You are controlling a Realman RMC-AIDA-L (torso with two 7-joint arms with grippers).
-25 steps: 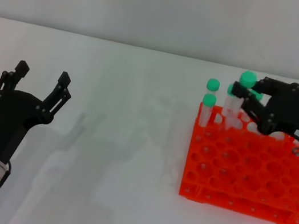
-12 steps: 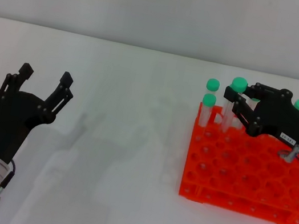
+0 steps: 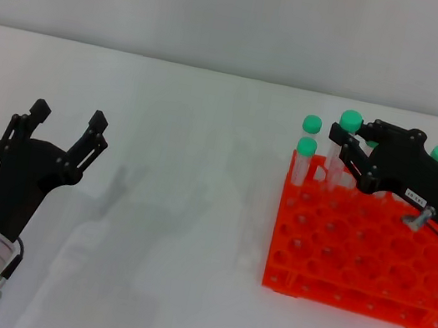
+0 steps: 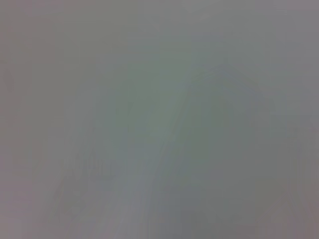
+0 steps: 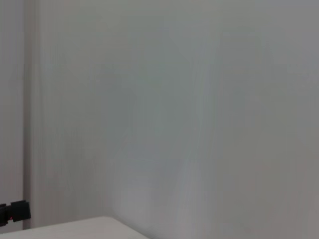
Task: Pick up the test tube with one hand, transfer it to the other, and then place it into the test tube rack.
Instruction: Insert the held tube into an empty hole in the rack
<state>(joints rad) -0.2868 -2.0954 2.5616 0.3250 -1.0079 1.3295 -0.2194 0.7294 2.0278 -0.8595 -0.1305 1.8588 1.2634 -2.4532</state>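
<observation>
Test tube (image 3: 342, 143) is held over the rack, its body partly hidden between right pincer's (image 3: 347, 141) fingers; left pincer (image 3: 66, 118) spread.

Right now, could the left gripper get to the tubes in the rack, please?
Probably not without a long move. The left gripper hangs open over bare table far from the rack, and the right gripper already sits among the tubes at its back row.

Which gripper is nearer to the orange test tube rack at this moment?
The right gripper: it is over the test tube rack at its far row of tubes. The left gripper is far off across the table, fingers open.
</observation>
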